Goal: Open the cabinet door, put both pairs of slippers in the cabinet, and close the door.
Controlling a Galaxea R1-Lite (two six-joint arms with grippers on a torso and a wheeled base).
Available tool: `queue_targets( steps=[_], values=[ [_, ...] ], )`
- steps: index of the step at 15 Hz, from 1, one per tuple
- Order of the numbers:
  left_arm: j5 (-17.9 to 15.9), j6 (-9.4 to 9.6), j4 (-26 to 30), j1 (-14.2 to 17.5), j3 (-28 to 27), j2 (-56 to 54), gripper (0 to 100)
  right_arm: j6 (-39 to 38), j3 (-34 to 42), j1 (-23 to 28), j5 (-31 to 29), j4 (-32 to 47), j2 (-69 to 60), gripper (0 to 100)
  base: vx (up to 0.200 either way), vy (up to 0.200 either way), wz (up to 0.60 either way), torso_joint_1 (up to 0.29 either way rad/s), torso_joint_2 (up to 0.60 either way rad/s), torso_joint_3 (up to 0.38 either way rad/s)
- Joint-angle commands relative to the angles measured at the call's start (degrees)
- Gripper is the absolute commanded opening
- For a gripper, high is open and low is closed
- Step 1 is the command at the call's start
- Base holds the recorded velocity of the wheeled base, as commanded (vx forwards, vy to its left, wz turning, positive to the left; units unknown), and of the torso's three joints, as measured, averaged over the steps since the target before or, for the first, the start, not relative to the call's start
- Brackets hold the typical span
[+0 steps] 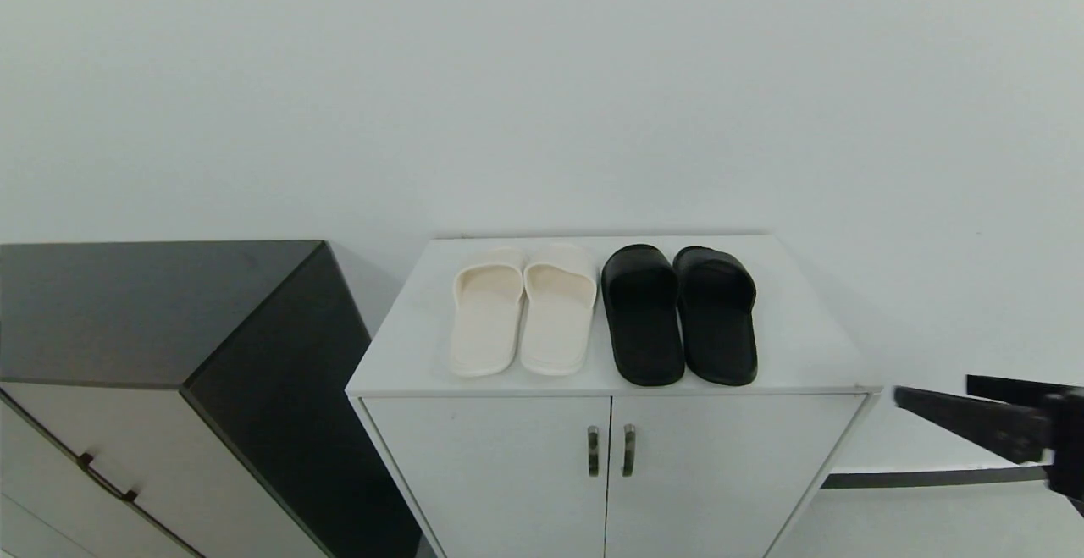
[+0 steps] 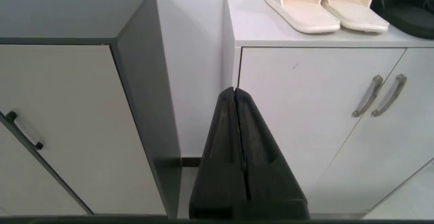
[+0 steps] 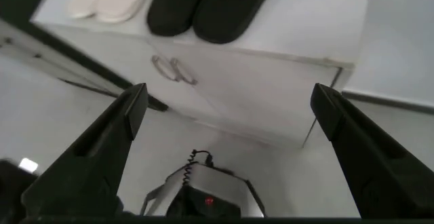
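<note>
A white cabinet [image 1: 728,473] stands against the wall with both doors closed and two metal handles [image 1: 610,450] at the middle seam. On its top lie a pair of white slippers [image 1: 521,308] and, to their right, a pair of black slippers [image 1: 680,312], toes toward the wall. My right gripper [image 1: 931,387] hangs open beyond the cabinet's right front corner, level with its top; between its spread fingers [image 3: 108,149] I see the handles [image 3: 173,70] and black slippers [image 3: 207,7]. My left gripper [image 2: 234,91] is shut and empty, low, facing the cabinet's [image 2: 305,102] left front edge.
A dark-topped cabinet [image 1: 169,312] with a pale front and a black handle [image 1: 106,477] stands close on the left, leaving a narrow gap. A plain white wall runs behind, with a dark skirting strip [image 1: 931,479] low on the right.
</note>
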State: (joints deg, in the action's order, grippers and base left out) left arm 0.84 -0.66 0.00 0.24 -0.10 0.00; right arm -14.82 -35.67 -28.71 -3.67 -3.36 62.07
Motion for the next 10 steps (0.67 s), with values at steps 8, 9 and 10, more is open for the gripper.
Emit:
queue_targets(
  steps=[8, 9, 10],
  values=[
    [0.04, -0.13, 0.00, 0.02, 0.01, 0.09, 0, -4.42, -16.10, -14.88, -26.74, -21.68, 37.95, 100, 0.000, 0.000, 0.00, 0.000, 0.00, 0.000],
    [0.04, -0.13, 0.00, 0.02, 0.01, 0.09, 0, -3.98, -17.50, -15.24, -28.50, -21.68, 39.61, 100, 0.000, 0.000, 0.00, 0.000, 0.00, 0.000],
    [0.04, -0.13, 0.00, 0.02, 0.01, 0.09, 0, -2.84, -19.61, -15.32, -31.14, -21.77, 41.81, 100, 0.000, 0.000, 0.00, 0.000, 0.00, 0.000]
  ],
)
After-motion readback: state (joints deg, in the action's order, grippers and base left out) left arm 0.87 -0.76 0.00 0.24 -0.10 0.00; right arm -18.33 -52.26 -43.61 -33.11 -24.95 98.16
